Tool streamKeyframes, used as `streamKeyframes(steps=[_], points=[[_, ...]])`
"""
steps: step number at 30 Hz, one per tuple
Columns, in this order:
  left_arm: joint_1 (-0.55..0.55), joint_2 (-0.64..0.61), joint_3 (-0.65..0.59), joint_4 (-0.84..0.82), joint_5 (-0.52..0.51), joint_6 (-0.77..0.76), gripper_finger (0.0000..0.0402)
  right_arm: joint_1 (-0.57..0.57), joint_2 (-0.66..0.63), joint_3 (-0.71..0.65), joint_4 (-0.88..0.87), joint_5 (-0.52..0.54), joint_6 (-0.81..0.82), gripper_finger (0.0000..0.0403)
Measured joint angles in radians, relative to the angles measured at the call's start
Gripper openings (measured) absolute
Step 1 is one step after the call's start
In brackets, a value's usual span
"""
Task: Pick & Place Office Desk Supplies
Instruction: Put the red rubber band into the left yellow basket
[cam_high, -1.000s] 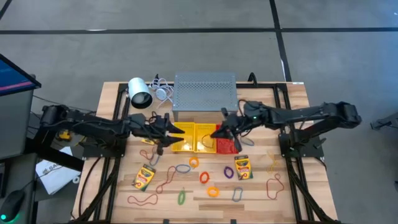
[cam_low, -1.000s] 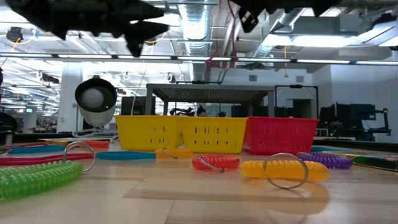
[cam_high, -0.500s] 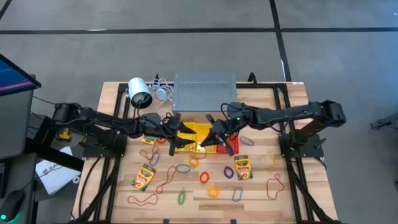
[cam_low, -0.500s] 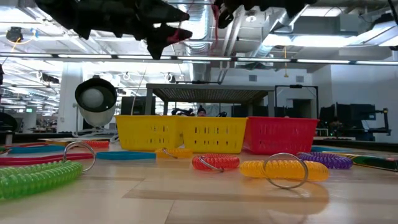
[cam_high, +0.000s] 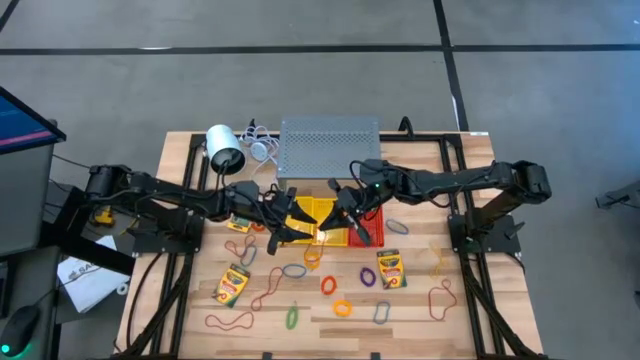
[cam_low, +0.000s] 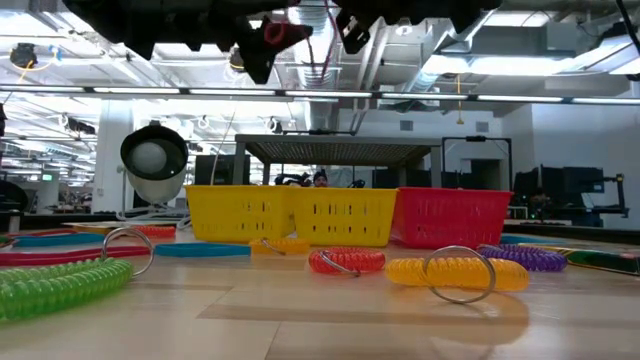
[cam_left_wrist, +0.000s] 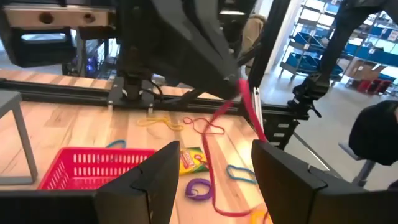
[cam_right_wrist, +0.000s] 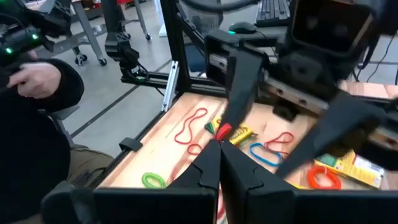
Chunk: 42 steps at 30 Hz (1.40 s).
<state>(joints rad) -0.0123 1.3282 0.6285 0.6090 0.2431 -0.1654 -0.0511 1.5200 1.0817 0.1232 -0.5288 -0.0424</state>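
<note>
Rubber band (cam_left_wrist: 246, 104), thin and red, is pinched in the tightly closed right pincer (cam_high: 340, 211) and hangs from it in a long loop, up in the air above the yellow baskets (cam_low: 290, 214) at the middle of the surface (cam_high: 410, 310). The left pincer (cam_left_wrist: 214, 149) faces it with fingers partly open, the dangling loop falling between them.

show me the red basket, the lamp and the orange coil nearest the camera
red basket (cam_low: 452, 217): low view, middle of its front wall
lamp (cam_low: 153, 157): low view, centre of its round face
orange coil (cam_low: 458, 272): low view, middle of the coil, behind its metal ring
</note>
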Motion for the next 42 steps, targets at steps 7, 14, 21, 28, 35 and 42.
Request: streamKeyframes(steps=[7,14,21,28,35,42], points=[[-0.001,-0.012,0.000,-0.001,0.000,0.002,0.0196,-0.016,0.000,0.000,-0.026,0.001,-0.004,0.0000],[-0.001,-0.020,0.000,-0.028,-0.001,0.003,0.0196,-0.018,0.000,0.000,-0.030,0.001,-0.010,0.0000],[0.001,-0.020,0.000,-0.038,-0.034,0.039,0.0196,-0.008,0.000,0.000,-0.014,0.001,-0.010,0.0000],[0.001,-0.020,0.000,-0.040,-0.071,0.061,0.0196,-0.001,0.000,0.000,-0.009,0.001,-0.010,0.0000],[0.001,-0.020,0.000,-0.040,-0.070,0.056,0.0196,-0.002,0.000,0.000,0.043,0.001,-0.010,0.0000],[0.001,-0.020,0.000,-0.024,-0.071,0.058,0.0196,-0.004,0.000,0.000,0.083,0.002,-0.011,0.0000]])
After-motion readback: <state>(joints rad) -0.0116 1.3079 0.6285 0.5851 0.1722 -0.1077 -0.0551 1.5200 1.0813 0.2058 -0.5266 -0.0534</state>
